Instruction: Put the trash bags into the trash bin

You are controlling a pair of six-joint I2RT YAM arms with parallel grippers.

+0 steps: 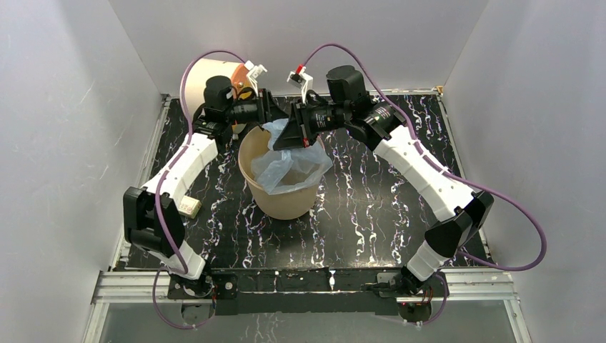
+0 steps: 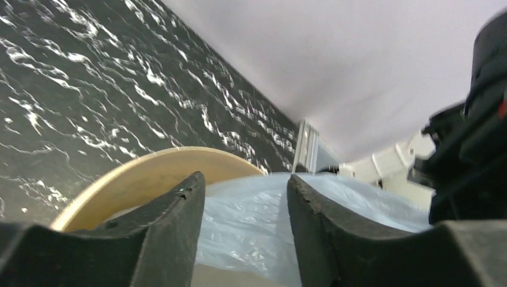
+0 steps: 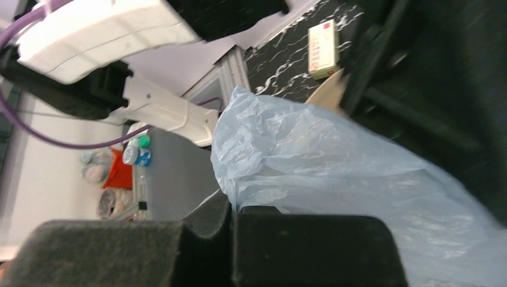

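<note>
L wrist view: L gripper (image 2: 244,185) fingers cut off by bottom edge. Bin (image 2: 143,173) shows only a rim arc, rest behind fingers. Bag (image 2: 251,221) mostly hidden too. R arm (image 2: 472,137) blurred, cut by right edge.
R wrist view: bag edge runs into seam of R gripper (image 3: 233,212), pinched bit hidden btwn pads. Box (image 3: 323,49) print too small to read. Clutter (image 3: 116,170) at left too blurry to ID.
Top view: both grippers' tips hidden by wrists & bag. Drum (image 1: 207,75) mostly behind L arm (image 1: 193,157).

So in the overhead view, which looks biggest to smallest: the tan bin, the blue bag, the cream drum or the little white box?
1. tan bin
2. blue bag and cream drum: too close to rank, as each is partly hidden
3. white box, clearly smallest
</note>
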